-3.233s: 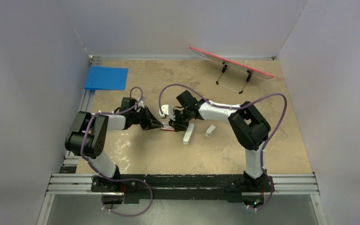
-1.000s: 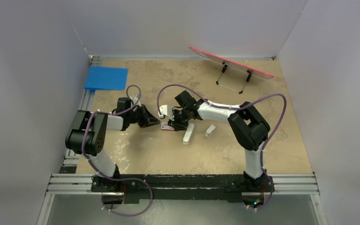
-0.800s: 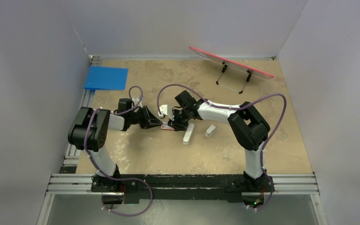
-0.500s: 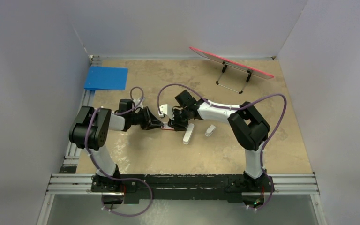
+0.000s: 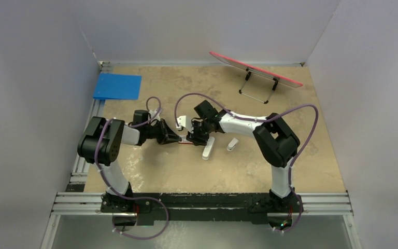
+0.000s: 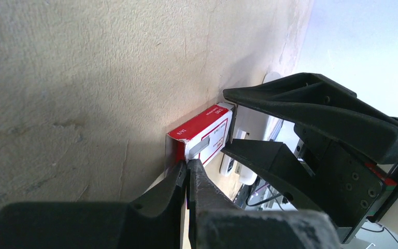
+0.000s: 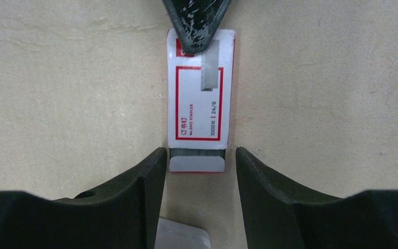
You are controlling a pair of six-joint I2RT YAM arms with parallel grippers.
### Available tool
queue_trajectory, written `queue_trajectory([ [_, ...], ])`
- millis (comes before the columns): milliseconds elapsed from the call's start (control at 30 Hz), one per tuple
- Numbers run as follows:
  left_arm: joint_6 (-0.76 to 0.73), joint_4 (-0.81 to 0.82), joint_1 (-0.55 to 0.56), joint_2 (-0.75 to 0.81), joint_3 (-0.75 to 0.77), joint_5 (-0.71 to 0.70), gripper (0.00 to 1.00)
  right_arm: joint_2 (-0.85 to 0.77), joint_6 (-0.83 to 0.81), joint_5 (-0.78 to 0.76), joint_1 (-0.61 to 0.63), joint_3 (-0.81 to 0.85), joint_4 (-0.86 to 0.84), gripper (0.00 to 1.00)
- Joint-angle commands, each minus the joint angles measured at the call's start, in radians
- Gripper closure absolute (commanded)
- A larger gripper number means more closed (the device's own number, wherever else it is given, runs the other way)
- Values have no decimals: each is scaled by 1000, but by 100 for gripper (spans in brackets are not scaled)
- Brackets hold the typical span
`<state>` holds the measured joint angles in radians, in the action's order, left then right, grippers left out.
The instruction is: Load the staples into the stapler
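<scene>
The red-and-white staple box (image 5: 185,141) lies flat on the table between my two grippers. In the right wrist view the box (image 7: 199,104) has its near end open, and the dark-grey staples (image 7: 197,152) show as a thin edge above the white flap. My right gripper (image 7: 199,152) is open, with one finger on each side of that open end. My left gripper (image 6: 188,167) is shut and empty, its tips touching the box's far end (image 6: 199,136). The white stapler (image 5: 208,147) lies just right of the box, and its end (image 7: 182,236) shows under my right gripper.
A short white piece (image 5: 232,144) lies right of the stapler. A blue folder (image 5: 117,86) is at the back left. A red board on a wire stand (image 5: 255,70) is at the back right. Grey walls close three sides.
My left gripper has moved right, from a small gap away to touching the box's far end. The right arm and the box have stayed put.
</scene>
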<state>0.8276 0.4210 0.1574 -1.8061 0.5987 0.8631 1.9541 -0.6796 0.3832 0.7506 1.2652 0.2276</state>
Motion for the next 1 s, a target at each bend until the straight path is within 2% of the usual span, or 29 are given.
queue_trajectory([
  [0,-28,-16,2,41,18,-56,100,-36,-58,-27,-5,-48,88,46],
  [233,-18,7,2,22,18,-27,100,-13,-84,-27,-4,-35,81,46],
  [467,-14,12,2,20,17,-21,100,10,-61,-53,1,-32,33,43],
  [600,-16,9,1,25,16,-20,100,15,-64,-36,2,-32,38,49],
  [900,-16,12,1,35,2,-13,100,27,-52,-7,2,-24,24,51],
  [967,-17,12,1,37,4,-13,100,28,-52,-10,2,-26,24,57],
])
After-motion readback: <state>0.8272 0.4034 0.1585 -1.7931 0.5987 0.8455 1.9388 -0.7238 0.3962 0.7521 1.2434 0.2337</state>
